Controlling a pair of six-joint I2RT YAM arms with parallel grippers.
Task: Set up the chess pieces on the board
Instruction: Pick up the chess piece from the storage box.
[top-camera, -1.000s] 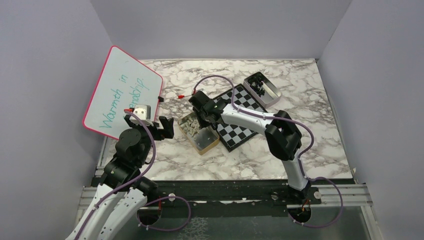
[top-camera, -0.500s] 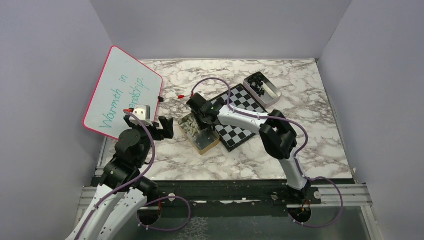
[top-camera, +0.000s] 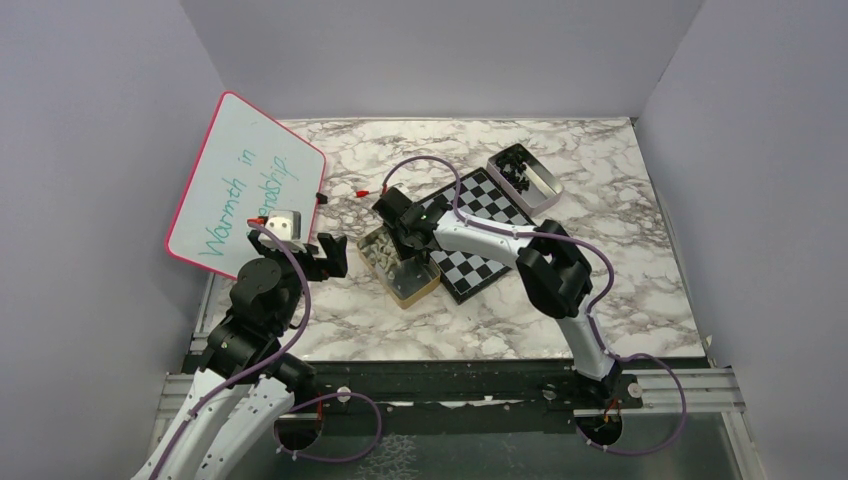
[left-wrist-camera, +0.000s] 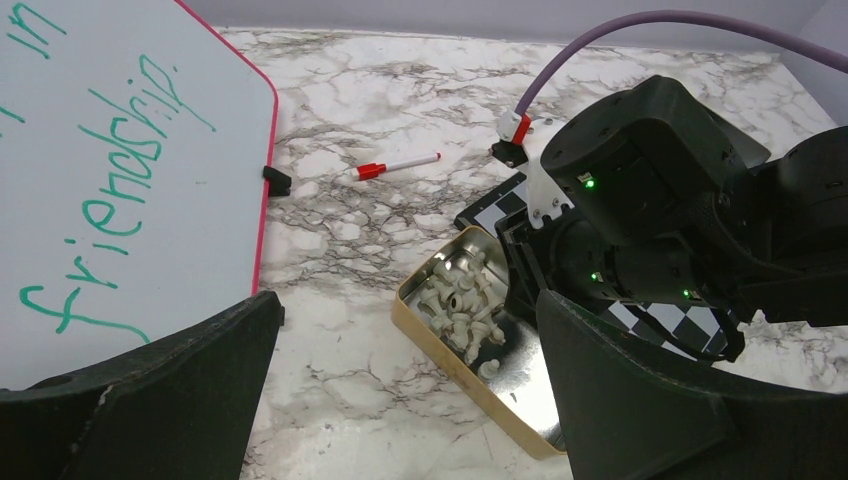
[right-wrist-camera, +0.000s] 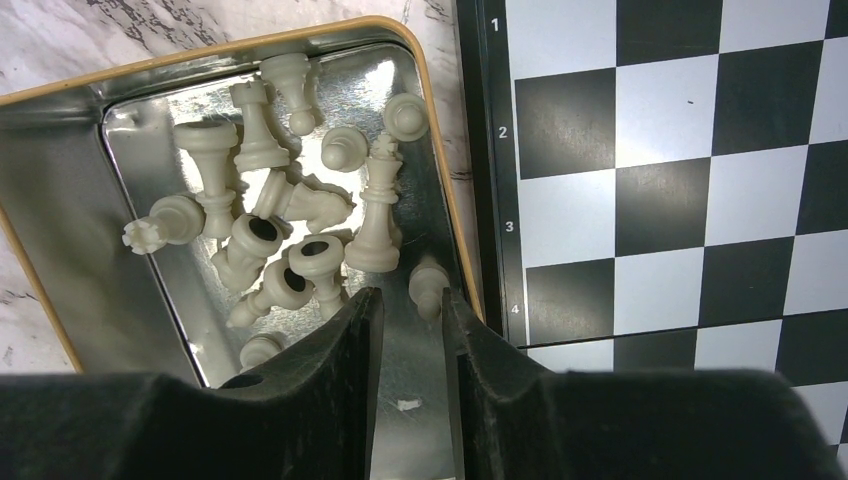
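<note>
Tin (right-wrist-camera: 60, 170): I read bright, mirror-like metal inside and a brass-coloured rim, directly beneath the right jaws.
Chess pieces (right-wrist-camera: 378, 225): pale and smooth with a dull sheen, probably plastic, just ahead of those jaws.
Board (right-wrist-camera: 680, 180): smooth satin print, to their right.
Tabletop (left-wrist-camera: 360, 240): marble-patterned, smooth, faintly glossy.
Whiteboard (left-wrist-camera: 110, 150): glossy white face with a pink frame, left of my left jaws.
Right fingers (right-wrist-camera: 335, 400): matt black plastic.

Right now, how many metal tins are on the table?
2. The gold-rimmed tin holding pale pieces sits beside the board's left side; the second tin, holding black pieces, is by its far right edge.
</note>
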